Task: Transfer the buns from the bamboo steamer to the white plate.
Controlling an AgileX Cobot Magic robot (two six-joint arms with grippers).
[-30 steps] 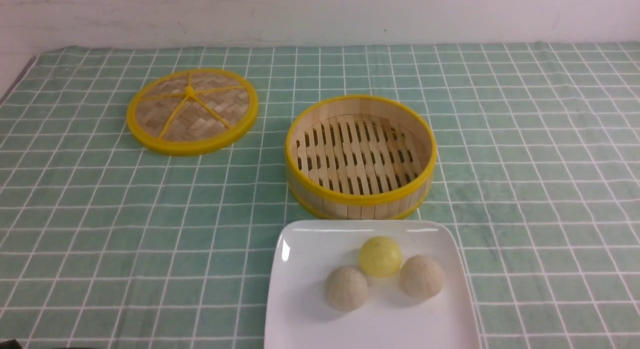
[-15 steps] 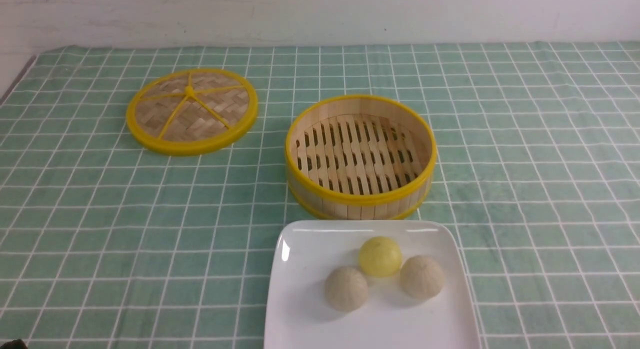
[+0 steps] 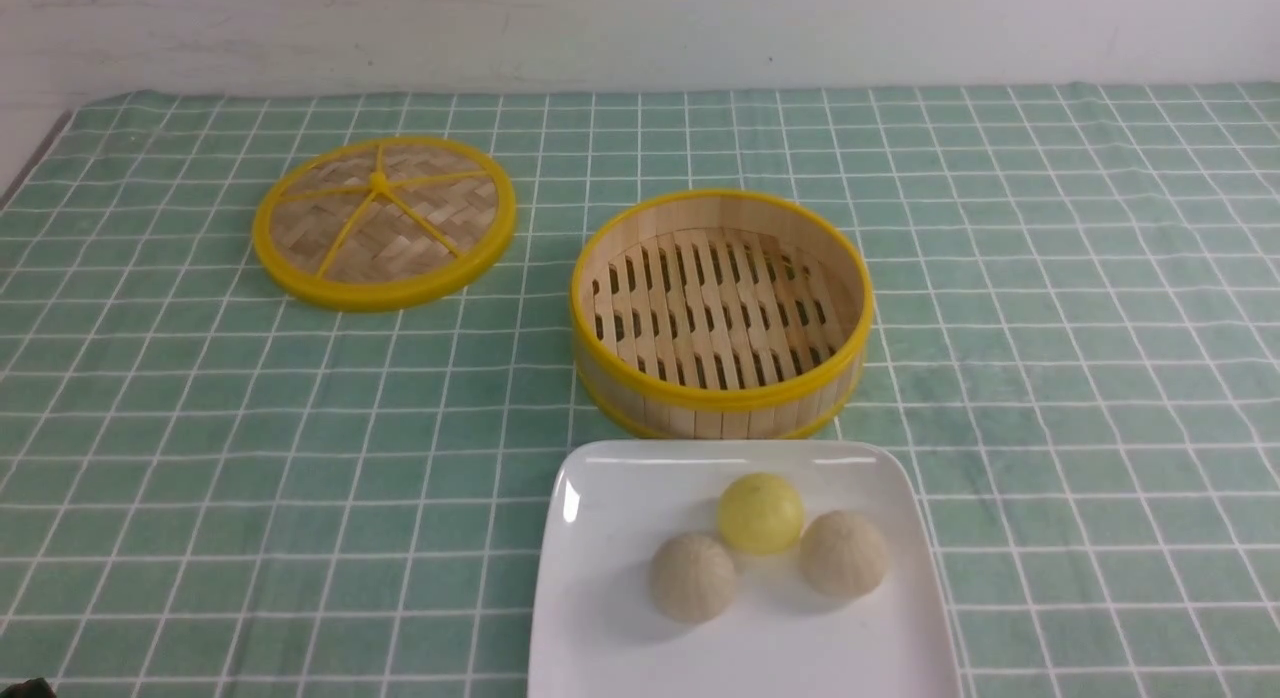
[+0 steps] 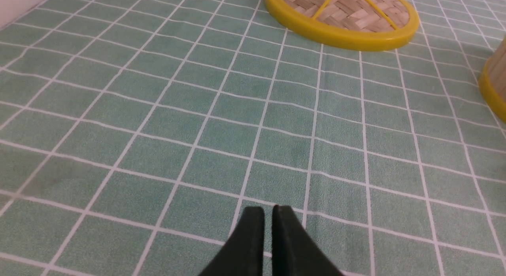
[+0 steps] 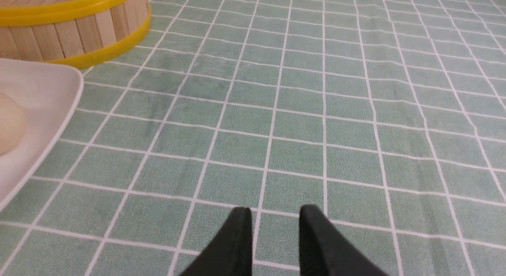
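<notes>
Three buns sit on the white plate (image 3: 600,628) at near centre: one yellow bun (image 3: 760,513), two ribbed buns (image 3: 692,577) (touching it). One bamboo steamer (image 3: 722,313) stands empty just beyond; one lid (image 3: 384,221) far left. Left gripper (image 4: 268,212) nearly together, right gripper (image 5: 274,214) apart, both empty.

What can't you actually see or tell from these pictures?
- White plate: its near edge is cut off by the front view's bottom edge.
- Bamboo steamer: its near wall hides the front strip of its floor.
- Both arms: outside the front view.
- Left claw, right claw: only the tips show; the frame cuts off the rest.
</notes>
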